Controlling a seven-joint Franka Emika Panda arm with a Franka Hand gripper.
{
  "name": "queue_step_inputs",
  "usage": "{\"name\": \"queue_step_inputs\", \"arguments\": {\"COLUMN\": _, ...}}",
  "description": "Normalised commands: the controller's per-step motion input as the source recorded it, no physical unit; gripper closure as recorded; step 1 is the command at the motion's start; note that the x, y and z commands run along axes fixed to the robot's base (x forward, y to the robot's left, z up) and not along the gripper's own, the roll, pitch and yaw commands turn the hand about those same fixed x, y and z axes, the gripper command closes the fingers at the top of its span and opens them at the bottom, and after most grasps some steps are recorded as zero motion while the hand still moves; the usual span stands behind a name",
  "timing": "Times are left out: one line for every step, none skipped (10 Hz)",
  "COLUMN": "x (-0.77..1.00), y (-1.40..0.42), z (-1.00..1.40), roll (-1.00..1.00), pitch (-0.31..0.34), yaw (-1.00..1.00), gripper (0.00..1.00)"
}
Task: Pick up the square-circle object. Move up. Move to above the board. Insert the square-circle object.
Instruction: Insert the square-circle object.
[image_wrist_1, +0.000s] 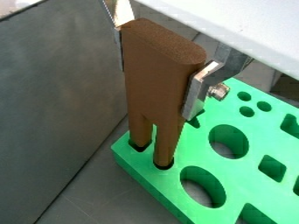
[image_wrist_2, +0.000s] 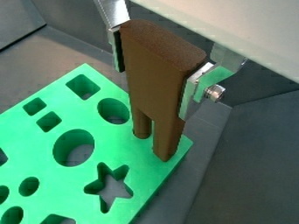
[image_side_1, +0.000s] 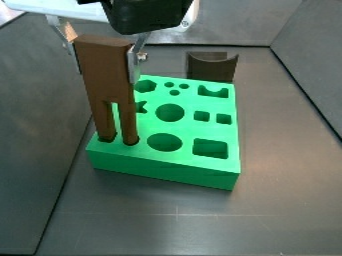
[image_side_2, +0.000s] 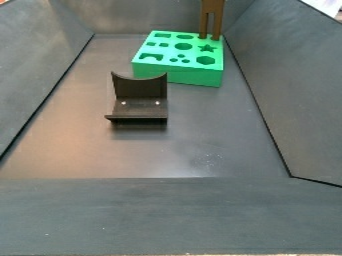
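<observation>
My gripper (image_wrist_1: 160, 63) is shut on the square-circle object (image_wrist_1: 158, 96), a tall brown block with two long prongs. The silver fingers (image_wrist_2: 197, 87) clamp its flat upper slab on both sides, and it stands upright. Its two prong tips reach down into two cut-outs at a corner of the green board (image_wrist_1: 251, 153). The gripper (image_wrist_2: 158, 68), the object (image_wrist_2: 158, 105) and the board (image_wrist_2: 158, 175) also show in a wrist view. In a side view the gripper (image_side_1: 103, 45) holds the object (image_side_1: 110, 90) over the board's (image_side_1: 174, 170) edge. In a side view the object (image_side_2: 213, 15) stands at the board's (image_side_2: 181, 72) far corner.
The dark fixture (image_side_2: 138, 100) stands on the grey floor apart from the board; it also shows in a side view (image_side_1: 210, 65) behind the board. Grey sloping walls enclose the floor on all sides.
</observation>
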Motion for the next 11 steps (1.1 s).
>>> {"name": "queue_step_inputs", "arguments": {"x": 0.03, "y": -0.11, "z": -0.15, "roll": 0.04, "pitch": -0.2, "yaw": 0.0, "gripper": 1.0}}
{"name": "queue_step_inputs", "arguments": {"x": 0.0, "y": -0.03, "z": -0.19, "roll": 0.08, "pitch": -0.173, "yaw": 0.0, "gripper": 1.0}}
{"name": "queue_step_inputs", "arguments": {"x": 0.0, "y": -0.04, "z": -0.34, "roll": 0.17, "pitch": -0.129, "yaw": 0.0, "gripper": 1.0}}
{"name": "queue_step_inputs", "arguments": {"x": 0.0, "y": -0.13, "z": -0.47, "roll": 0.29, "pitch": -0.124, "yaw": 0.0, "gripper": 1.0}}
{"name": "queue_step_inputs", "arguments": {"x": 0.0, "y": -0.23, "z": -0.51, "roll": 0.38, "pitch": -0.117, "yaw": 0.0, "gripper": 1.0}}
{"name": "queue_step_inputs", "arguments": {"x": 0.0, "y": -0.27, "z": -0.48, "roll": 0.41, "pitch": -0.091, "yaw": 0.08, "gripper": 1.0}}
{"name": "queue_step_inputs", "arguments": {"x": -0.08, "y": -0.24, "z": -0.48, "roll": 0.4, "pitch": -0.116, "yaw": 0.17, "gripper": 1.0}}
{"name": "queue_step_inputs", "arguments": {"x": -0.13, "y": -0.14, "z": -0.45, "roll": 0.33, "pitch": -0.153, "yaw": 0.19, "gripper": 1.0}}
{"name": "queue_step_inputs", "arguments": {"x": -0.13, "y": 0.0, "z": -0.4, "roll": 0.24, "pitch": -0.133, "yaw": 0.16, "gripper": 1.0}}
{"name": "queue_step_inputs", "arguments": {"x": -0.11, "y": 0.0, "z": -0.33, "roll": 0.14, "pitch": -0.1, "yaw": 0.15, "gripper": 1.0}}
{"name": "queue_step_inputs", "arguments": {"x": -0.02, "y": 0.08, "z": -0.29, "roll": 0.04, "pitch": -0.076, "yaw": 0.08, "gripper": 1.0}}
